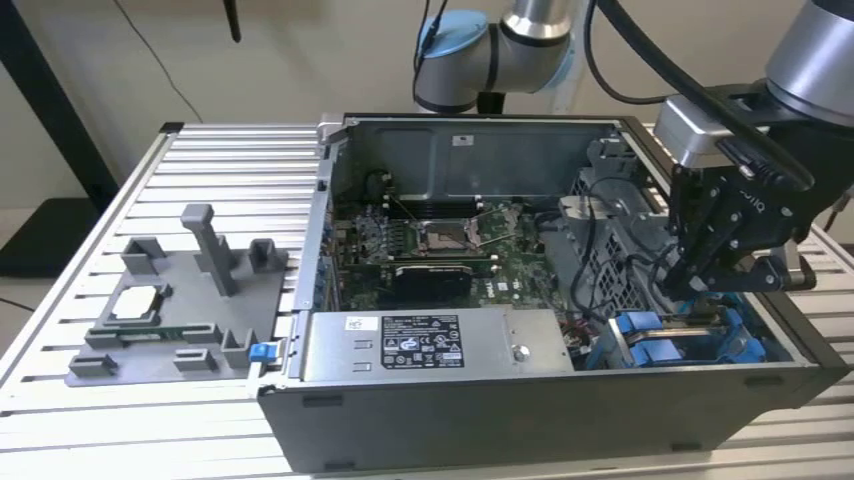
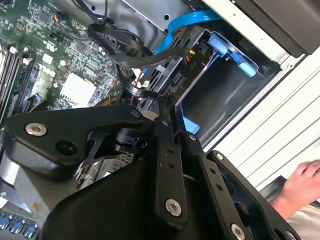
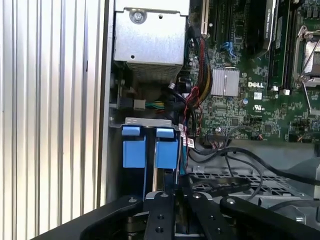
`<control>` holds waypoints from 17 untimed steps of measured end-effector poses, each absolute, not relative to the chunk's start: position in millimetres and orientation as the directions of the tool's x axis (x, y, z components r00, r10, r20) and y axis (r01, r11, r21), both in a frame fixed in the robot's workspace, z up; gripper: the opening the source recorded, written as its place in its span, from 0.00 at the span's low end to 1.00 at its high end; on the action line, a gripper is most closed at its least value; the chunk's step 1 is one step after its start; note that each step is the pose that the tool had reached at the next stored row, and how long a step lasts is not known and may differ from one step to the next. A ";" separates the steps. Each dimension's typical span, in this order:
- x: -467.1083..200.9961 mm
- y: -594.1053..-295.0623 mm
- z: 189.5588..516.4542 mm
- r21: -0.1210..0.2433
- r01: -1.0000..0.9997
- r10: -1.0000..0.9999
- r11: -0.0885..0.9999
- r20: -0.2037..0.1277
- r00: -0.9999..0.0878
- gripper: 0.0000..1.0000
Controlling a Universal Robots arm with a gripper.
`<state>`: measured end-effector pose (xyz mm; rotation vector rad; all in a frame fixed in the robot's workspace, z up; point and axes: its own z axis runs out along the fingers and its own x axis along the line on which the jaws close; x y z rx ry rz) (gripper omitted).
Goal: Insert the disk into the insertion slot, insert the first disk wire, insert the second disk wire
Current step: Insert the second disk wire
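I am standing by the open computer case (image 1: 534,410) on the ribbed table (image 1: 200,170), and the claw (image 1: 697,290) hangs low over the corner with the blue parts. The disk (image 1: 667,345) in its blue frame looks like it sits in the slot (image 3: 150,121) there, just under the claw. The claw is pinched, but I cannot tell if it holds anything. Black wires (image 2: 125,55) loop right beside its tip, and a flat blue wire (image 2: 185,22) bends over the slot. That is my worry: I think the claw could hook one of those loops and tug it loose. If a plug goes toward the disk a bit crooked, it could jam or bend. A hard push could also bump the green board (image 1: 441,240) next to the slot. In the second wrist view, a person's hand (image 2: 300,185) rests near the outside of the case, and a swinging arm could hit it.
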<state>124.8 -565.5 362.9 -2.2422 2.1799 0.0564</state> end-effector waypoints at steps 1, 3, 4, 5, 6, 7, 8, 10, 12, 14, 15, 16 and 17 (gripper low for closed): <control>125.5 -565.7 362.3 0.015 -0.999 -0.999 -0.028 -0.035 0.028 0.00; 127.8 -566.5 359.8 0.015 -0.999 -0.999 -0.028 -0.035 0.028 0.00; 128.3 -566.7 359.1 0.015 -0.999 -0.999 -0.028 -0.035 0.028 0.00; 128.8 -566.8 358.5 0.015 -0.999 -0.999 -0.028 -0.035 0.028 0.00; 129.2 -567.0 357.8 0.015 -0.999 -0.999 -0.028 -0.036 0.028 0.00; 129.7 -567.2 357.1 0.015 -0.999 -0.999 -0.028 -0.036 0.028 0.00; 130.0 -567.4 356.6 0.015 -0.999 -0.999 -0.028 -0.035 0.028 0.00; 130.6 -567.9 355.5 0.015 -0.999 -0.999 -0.028 -0.035 0.028 0.00; 131.2 -568.3 354.1 0.015 -0.999 -0.999 -0.028 -0.036 0.028 0.00; 131.9 -568.8 352.9 0.015 -0.999 -0.999 -0.028 -0.035 0.028 0.00; 132.2 -569.0 352.2 0.015 -0.999 -0.999 -0.028 -0.036 0.028 0.00; 132.6 -569.2 351.4 0.015 -0.999 -0.999 -0.028 -0.036 0.028 0.00; 133.0 -569.4 350.8 0.015 -0.999 -0.999 -0.028 -0.035 0.028 0.00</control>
